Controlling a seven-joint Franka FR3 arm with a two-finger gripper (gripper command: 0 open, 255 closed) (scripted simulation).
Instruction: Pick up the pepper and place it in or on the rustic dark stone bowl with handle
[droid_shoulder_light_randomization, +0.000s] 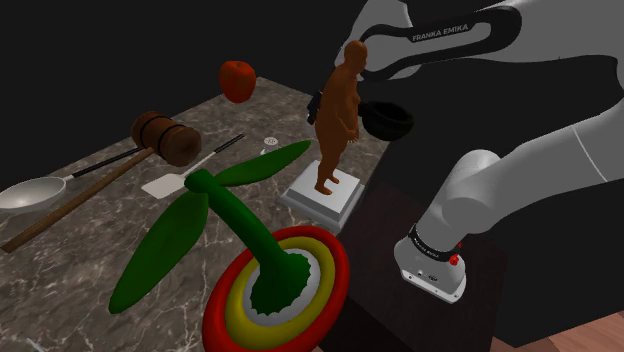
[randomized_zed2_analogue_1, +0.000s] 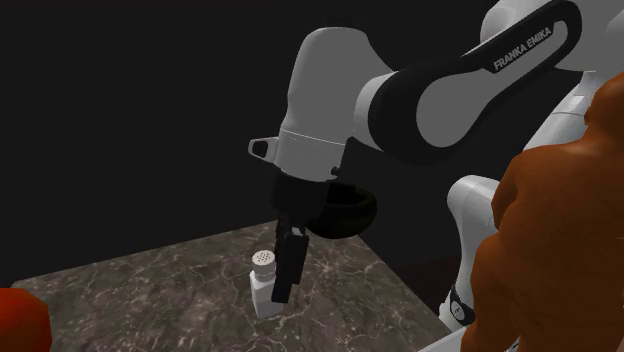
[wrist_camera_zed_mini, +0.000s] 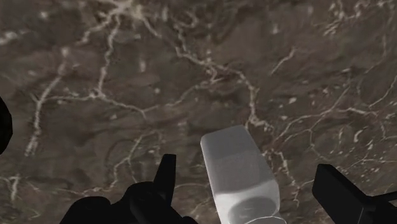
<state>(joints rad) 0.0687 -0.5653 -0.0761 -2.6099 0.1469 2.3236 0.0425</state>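
2 black fingers of the gripper stand spread, with the upright white pepper shaker between them on the marble counter, touching neither. Its long axis runs along the fingers, so closing should catch it.

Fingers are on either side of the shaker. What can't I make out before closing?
- Bowl: shoulder view, the figurine covers one side; no handle can be made out.
- Bowl again: second exterior view, the arm hides part of it.
- Shaker: second exterior view, a finger overlaps it, so contact is unclear.
- Shaker's near end: wrist view, cut off by the picture's edge.
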